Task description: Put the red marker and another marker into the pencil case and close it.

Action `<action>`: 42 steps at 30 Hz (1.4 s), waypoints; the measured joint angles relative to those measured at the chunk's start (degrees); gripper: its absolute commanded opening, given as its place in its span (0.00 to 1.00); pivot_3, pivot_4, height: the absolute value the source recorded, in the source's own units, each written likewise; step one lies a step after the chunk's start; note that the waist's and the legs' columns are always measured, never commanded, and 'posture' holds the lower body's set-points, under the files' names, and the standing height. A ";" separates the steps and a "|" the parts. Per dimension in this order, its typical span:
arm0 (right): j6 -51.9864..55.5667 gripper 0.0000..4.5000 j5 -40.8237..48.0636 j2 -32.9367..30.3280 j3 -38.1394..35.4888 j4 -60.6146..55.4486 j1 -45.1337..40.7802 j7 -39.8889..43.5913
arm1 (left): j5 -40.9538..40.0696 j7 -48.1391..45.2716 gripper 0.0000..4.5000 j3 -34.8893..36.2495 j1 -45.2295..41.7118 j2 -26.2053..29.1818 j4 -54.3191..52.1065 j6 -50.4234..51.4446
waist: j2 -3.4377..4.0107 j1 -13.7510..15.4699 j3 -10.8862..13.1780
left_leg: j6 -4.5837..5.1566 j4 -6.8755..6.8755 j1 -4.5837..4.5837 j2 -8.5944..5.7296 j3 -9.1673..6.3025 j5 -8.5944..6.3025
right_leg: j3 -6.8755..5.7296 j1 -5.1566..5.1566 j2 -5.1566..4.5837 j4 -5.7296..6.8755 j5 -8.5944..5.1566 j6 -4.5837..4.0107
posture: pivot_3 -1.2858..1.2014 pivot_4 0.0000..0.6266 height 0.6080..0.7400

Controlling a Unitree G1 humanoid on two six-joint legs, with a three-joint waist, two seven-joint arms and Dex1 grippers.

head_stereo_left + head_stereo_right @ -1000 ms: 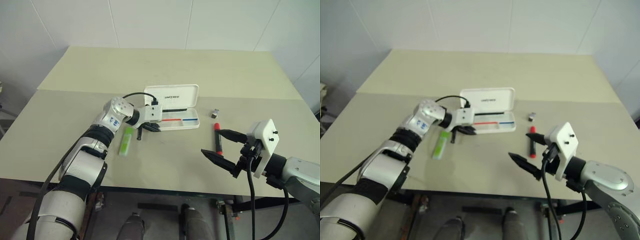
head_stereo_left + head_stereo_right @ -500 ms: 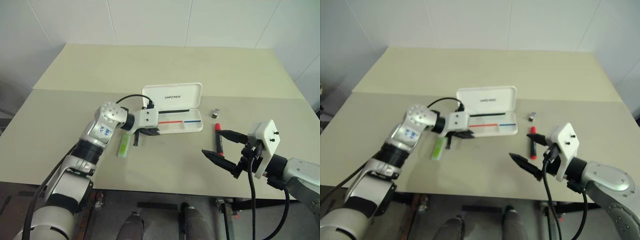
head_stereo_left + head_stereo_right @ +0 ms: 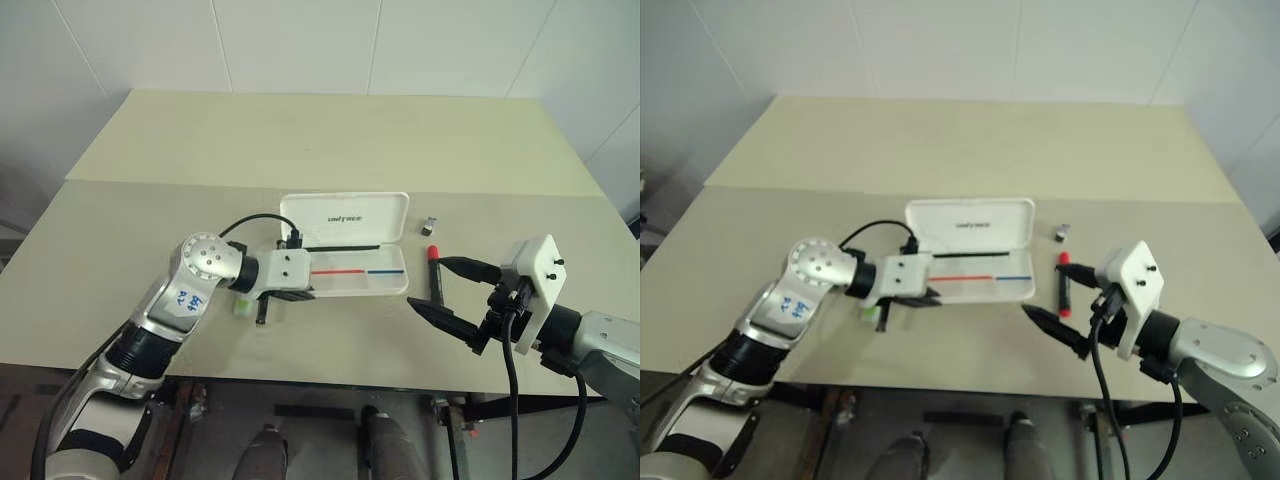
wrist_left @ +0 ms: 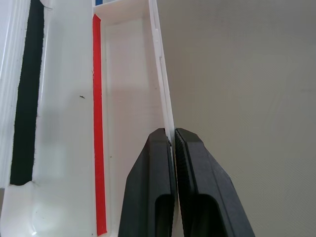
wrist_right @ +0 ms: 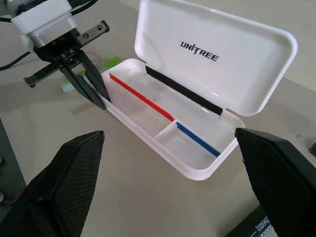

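- Across your forward view lies the pale green table, carrying everything else.
- Near its middle you have the white pencil case, lid standing open with the black UNITREE lettering facing you, and red and blue stripes running along the tray inside.
- Your left end effector sits at the case's left end, its two black fingers clenched on the thin front wall of the tray, one pad on each side.
- Your right end effector hangs over the table's front right area, fingers spread wide and grasping nothing.
- Just right of the case you see the red marker lying on the table, red cap toward the far side, partly behind the right end effector's upper finger.
- Tucked behind your left wrist lies the light green marker, mostly hidden.
- Beyond the red marker sits a small dark object that you cannot identify.
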 measured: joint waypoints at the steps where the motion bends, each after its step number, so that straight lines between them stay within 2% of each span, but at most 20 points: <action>1: 0.00 1.00 -0.05 0.00 0.10 0.04 -0.07 0.02 | -0.28 -0.07 0.00 -0.06 0.45 0.18 -0.11 -0.26 | 0.00 0.05 0.00 | 0.00 0.03 0.00 0.00 0.00 0.00 | 0.00 -0.01 0.00 0.02 -0.01 0.00 | 0.52 0.24 1.00; 5: 0.00 1.00 -0.17 0.00 0.47 0.10 -0.15 0.18 | -0.40 -0.13 0.00 -0.07 2.32 2.16 -0.08 -2.14 | -0.01 0.07 0.01 | 0.00 0.04 0.00 0.00 0.00 0.00 | 0.00 0.00 0.00 0.03 -0.01 0.00 | 0.52 0.24 1.00; 13: -0.03 1.00 -0.33 0.00 1.37 0.15 -0.17 0.32 | -1.43 -1.37 0.00 -0.13 3.40 2.78 3.39 -7.62 | -0.01 0.12 0.01 | 0.00 0.03 0.00 0.00 0.00 0.00 | 0.00 -0.01 0.00 0.05 -0.02 -0.01 | 0.52 0.24 1.00; 19: -0.07 1.00 -0.73 0.01 1.57 0.16 -0.17 0.37 | -0.78 -0.44 0.00 -1.23 2.59 2.66 7.79 -15.80 | -0.01 0.25 0.00 | 0.00 0.05 0.07 0.00 0.00 0.00 | 0.00 0.10 0.00 0.13 -0.02 -0.04 | 0.52 0.24 1.00; 22: -0.07 1.00 -0.77 0.02 1.57 0.16 -0.11 0.37 | -0.56 -0.22 0.18 -1.37 2.50 2.54 8.94 -17.06 | -0.02 0.17 -0.01 | 0.01 0.09 0.09 0.00 0.00 0.01 | 0.00 0.14 0.00 0.12 0.02 -0.06 | 0.52 0.24 1.00; 33: -0.07 1.00 -0.80 0.02 1.57 0.16 -0.10 0.34 | -0.47 -0.10 0.97 -1.07 1.44 1.61 8.92 -15.66 | 0.01 0.15 -0.02 | 0.01 -0.01 0.09 0.00 0.00 -0.01 | 0.01 0.12 -0.01 0.18 -0.11 0.05 | 0.52 0.24 1.00; 42: -0.07 1.00 -1.26 0.02 1.65 0.32 -0.95 0.35 | -3.05 -2.68 0.99 -1.17 2.66 2.05 6.10 -11.10 | 0.00 0.13 -0.01 | 0.00 -0.01 0.07 0.00 0.01 -0.03 | 0.00 0.10 -0.01 0.16 -0.17 0.00 | 0.52 0.24 1.00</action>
